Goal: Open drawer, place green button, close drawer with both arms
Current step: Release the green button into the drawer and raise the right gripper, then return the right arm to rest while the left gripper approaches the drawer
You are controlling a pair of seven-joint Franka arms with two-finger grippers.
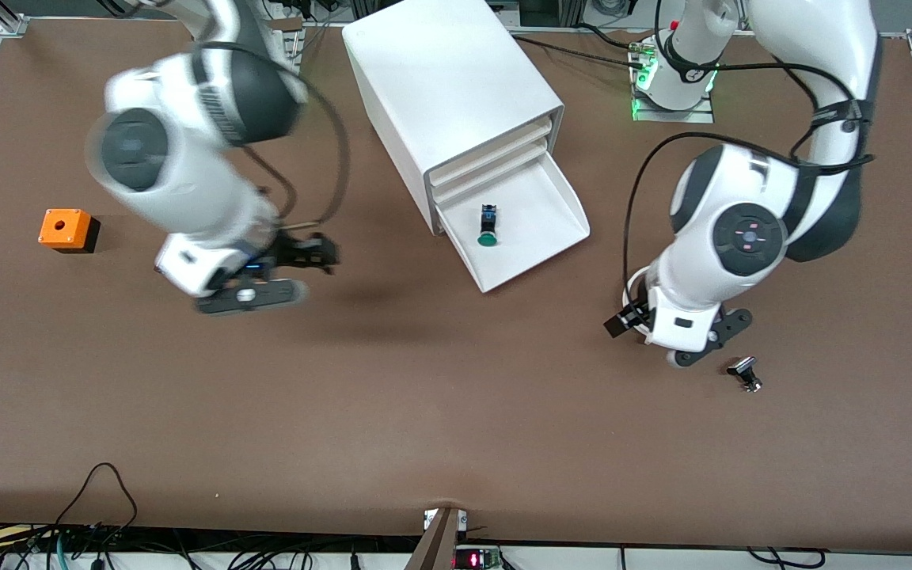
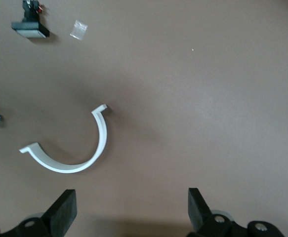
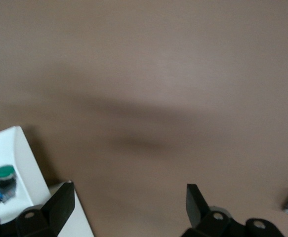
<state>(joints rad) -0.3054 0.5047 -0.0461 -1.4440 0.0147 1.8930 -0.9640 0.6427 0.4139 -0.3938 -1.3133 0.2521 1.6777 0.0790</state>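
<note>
Drawer [image 1: 539, 218]: the lowest of the cabinet [image 1: 456, 87], pulled out toward the front edge of the desk [image 1: 424, 412].
Button [image 1: 488, 226]: lies inside the drawer, green cap down-view, nothing touching it.
Right gripper [image 1: 286, 269]: over bare desk beside the cabinet, fingers spread, empty.
Left gripper [image 1: 674, 336]: over a white curved clip [image 2: 72, 150], fingers apart, empty.
Progress: opening and placing look done; closing remains.

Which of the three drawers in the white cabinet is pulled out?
The lowest drawer: it sticks out from the cabinet toward the front camera, with the green button lying in it. The two above it are shut.
</note>
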